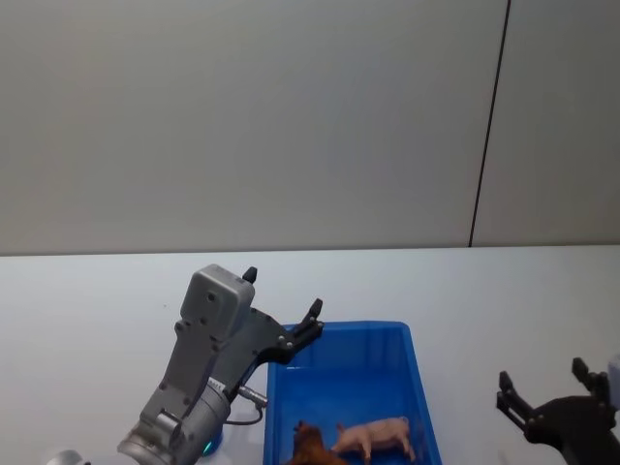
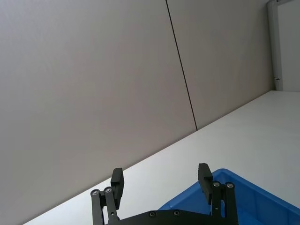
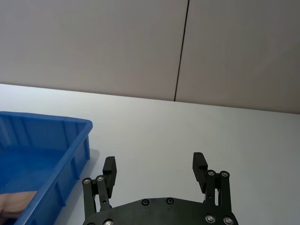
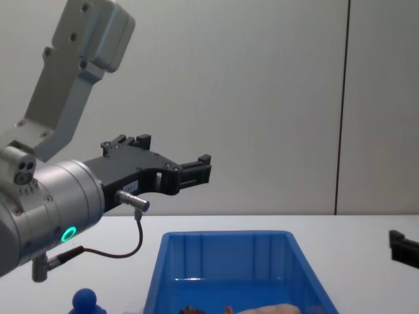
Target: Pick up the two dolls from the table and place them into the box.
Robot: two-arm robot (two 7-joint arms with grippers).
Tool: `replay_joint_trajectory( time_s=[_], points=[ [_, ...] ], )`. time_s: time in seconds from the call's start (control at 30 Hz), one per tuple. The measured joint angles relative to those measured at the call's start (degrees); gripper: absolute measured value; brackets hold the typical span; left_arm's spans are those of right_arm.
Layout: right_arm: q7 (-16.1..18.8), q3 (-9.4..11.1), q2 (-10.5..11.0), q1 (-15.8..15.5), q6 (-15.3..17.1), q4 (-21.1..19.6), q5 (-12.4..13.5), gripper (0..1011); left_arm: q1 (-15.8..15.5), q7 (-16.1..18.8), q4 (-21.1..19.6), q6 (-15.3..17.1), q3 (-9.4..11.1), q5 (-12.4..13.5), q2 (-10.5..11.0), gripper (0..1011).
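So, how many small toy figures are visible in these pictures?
3. A pale pink pig and a brown animal are inside the bright blue plastic bin; a deep blue round-headed figure is on the white table, left of the bin. More may be hidden.

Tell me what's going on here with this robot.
Two toy animals already lie in the blue bin: a pink pig and a brown animal beside it. The left gripper hangs open and empty above the bin's far left corner. The right gripper is open and empty over the table, to the right of the bin. A small deep blue figure is on the table left of the bin.
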Motion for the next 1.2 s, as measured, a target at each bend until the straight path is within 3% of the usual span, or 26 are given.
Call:
replay_joint_trajectory(
  time_s=[0.77, 1.2],
  points=[
    [-1.73, 1.13, 0.86, -1.81, -2.43, -1.22, 1.12, 1001, 0.38, 0.36, -0.34, 0.71, -0.24, -0.34, 0.35, 1001],
    [-1.92, 1.26, 0.95, -2.03, -2.71, -1.36, 1.25, 1001, 3.14, 3.18, -2.78, 5.87, -1.98, -4.88, 3.14, 1001]
  ],
)
